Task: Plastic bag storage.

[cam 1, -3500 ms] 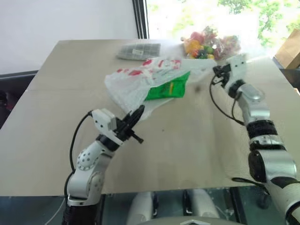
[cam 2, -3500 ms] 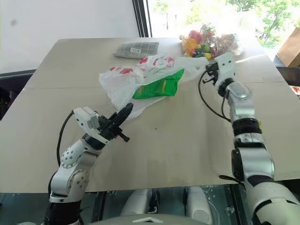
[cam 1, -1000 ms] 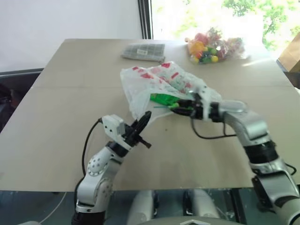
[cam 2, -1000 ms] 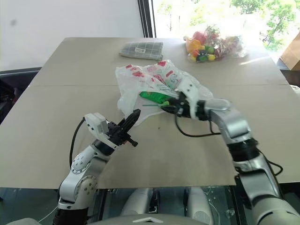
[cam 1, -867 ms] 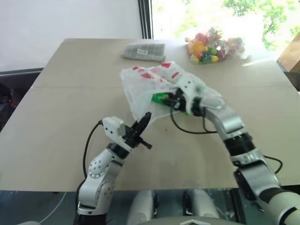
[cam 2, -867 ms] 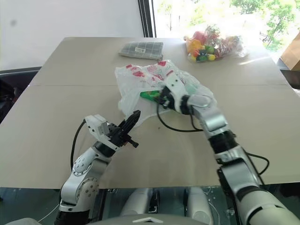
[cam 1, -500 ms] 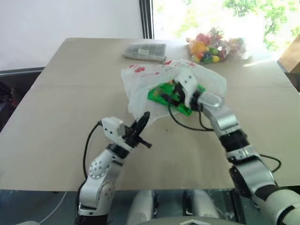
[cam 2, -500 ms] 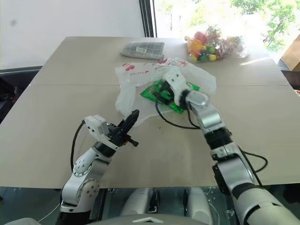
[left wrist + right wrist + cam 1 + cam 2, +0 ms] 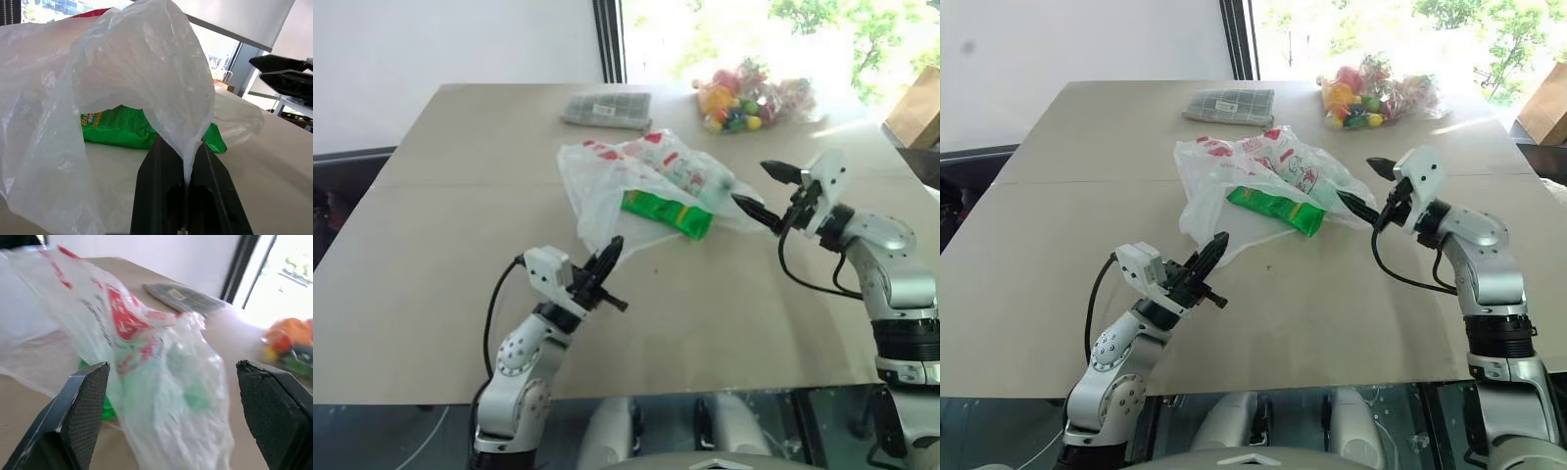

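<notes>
An edge of the plastic bag (image 9: 641,176) is pinched between the closed fingers of the left gripper (image 9: 610,257) — the bag lies mid-table (image 9: 450,235), at its 1 o'clock. At the bag's 3 o'clock, the right gripper (image 9: 762,188) is spread wide, empty — just beside the bag.

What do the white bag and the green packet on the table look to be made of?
The plastic bag: thin translucent plastic film, crinkled, glossy, with red print. The green packet: probably glossy printed plastic or foil laminate, flat and sealed; exact material unclear.
</notes>
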You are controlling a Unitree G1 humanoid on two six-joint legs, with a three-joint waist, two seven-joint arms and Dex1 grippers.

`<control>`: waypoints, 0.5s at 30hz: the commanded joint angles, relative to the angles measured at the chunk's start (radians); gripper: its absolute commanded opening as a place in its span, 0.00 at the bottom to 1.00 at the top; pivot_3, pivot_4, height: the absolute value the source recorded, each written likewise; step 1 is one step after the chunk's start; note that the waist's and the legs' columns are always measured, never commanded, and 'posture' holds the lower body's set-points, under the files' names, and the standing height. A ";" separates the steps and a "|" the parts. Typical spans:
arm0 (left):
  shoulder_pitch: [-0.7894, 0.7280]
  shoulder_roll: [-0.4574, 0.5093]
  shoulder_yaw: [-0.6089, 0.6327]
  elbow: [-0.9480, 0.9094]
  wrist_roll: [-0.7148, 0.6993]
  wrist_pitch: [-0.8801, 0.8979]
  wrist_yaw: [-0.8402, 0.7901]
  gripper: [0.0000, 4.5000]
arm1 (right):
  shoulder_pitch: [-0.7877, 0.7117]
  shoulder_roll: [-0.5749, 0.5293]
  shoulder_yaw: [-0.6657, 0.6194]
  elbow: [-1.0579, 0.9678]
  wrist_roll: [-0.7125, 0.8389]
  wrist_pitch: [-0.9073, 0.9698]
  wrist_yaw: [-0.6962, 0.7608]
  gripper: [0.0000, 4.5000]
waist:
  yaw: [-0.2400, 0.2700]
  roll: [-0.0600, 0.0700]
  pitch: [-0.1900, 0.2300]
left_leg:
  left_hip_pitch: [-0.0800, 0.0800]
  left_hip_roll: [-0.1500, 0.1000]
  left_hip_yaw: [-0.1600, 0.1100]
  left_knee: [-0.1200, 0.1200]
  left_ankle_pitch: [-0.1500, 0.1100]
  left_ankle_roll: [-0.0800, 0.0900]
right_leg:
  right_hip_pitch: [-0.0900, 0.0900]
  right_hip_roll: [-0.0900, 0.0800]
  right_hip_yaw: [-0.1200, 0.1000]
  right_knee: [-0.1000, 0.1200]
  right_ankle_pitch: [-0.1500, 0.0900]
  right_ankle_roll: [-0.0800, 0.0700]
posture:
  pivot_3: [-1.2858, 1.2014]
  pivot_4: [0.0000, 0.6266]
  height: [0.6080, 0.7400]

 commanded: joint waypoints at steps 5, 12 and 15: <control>-0.012 0.021 0.014 -0.018 -0.008 -0.009 -0.019 0.00 | 0.053 -0.034 0.016 0.046 -0.044 0.016 -0.032 0.93 | -0.001 0.000 0.000 | -0.001 0.000 0.001 0.000 0.000 0.000 | -0.001 -0.001 0.001 -0.001 0.000 0.000 | 0.52 0.24 0.99; -0.023 0.026 0.006 0.002 -0.010 -0.008 -0.040 0.00 | -0.009 -0.015 -0.008 0.211 -0.070 -0.031 -0.102 0.93 | -0.001 0.000 0.000 | 0.000 0.000 0.001 0.000 0.000 0.000 | 0.000 0.001 0.001 0.000 0.000 0.000 | 0.52 0.24 0.99; -0.038 0.030 0.012 0.016 -0.010 -0.007 -0.048 0.00 | -0.037 -0.014 -0.017 0.253 -0.072 -0.050 -0.113 0.81 | -0.001 0.000 0.000 | 0.000 0.000 0.002 0.000 0.000 0.000 | 0.000 0.001 0.001 0.000 0.000 0.000 | 0.52 0.24 0.99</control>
